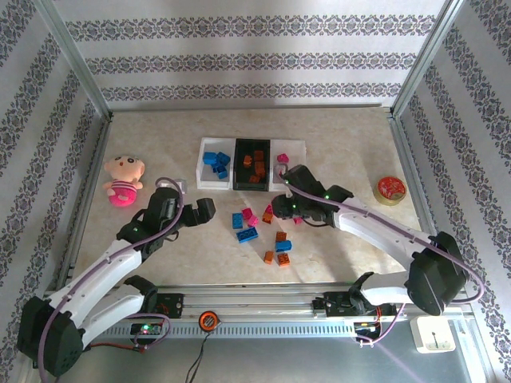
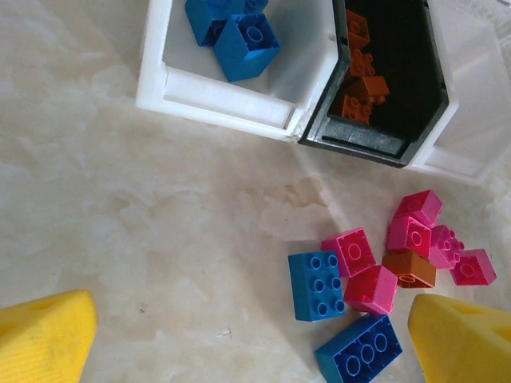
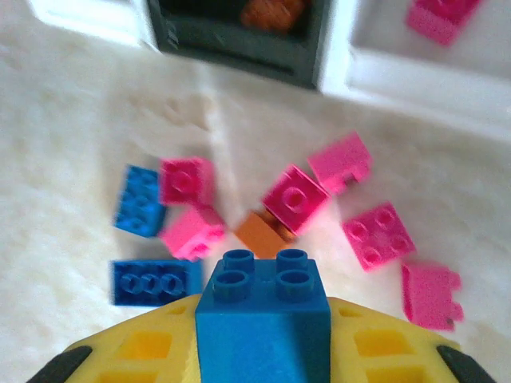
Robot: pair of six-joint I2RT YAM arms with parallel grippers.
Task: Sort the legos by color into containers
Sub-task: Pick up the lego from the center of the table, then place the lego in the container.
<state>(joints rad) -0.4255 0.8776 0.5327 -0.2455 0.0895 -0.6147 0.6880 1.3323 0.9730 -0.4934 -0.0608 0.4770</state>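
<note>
My right gripper is shut on a blue lego, studs facing forward, held above the loose pile. In the top view the right gripper hovers just in front of the trays. Loose pink, orange and blue legos lie scattered below it. The left gripper stands open over bare table, left of a blue brick. Three containers stand in a row: a white tray with blue bricks, a black tray with orange ones, and a white tray with pink.
A pink plush doll lies at the left and a red tape roll at the right. More loose bricks sit near the table's front middle. Metal frame posts line both sides.
</note>
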